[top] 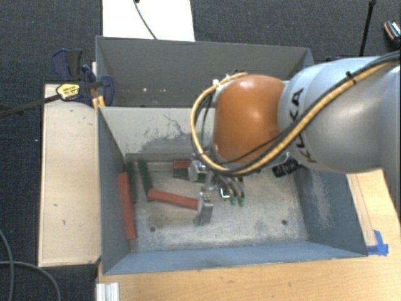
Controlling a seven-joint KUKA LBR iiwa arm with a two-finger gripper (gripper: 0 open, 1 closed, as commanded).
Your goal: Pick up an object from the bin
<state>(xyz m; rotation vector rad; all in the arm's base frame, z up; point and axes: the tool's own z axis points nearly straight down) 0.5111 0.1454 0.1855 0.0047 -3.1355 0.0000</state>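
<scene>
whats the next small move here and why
Probably nudge the gripper a little toward the view's left, over the red bar lying flat in the middle of the bin. It sits at that bar's right end, not its middle, and the floor beside the bar looks bare.

Looks down on the grey metal bin (200, 68) from above and somewhat to one side, with the bin's far wall at the top and its near rim at the bottom. Sits near enough to take in all four walls and the floor. Catches the arm (351, 118) reaching in over the bin's right edge.
</scene>
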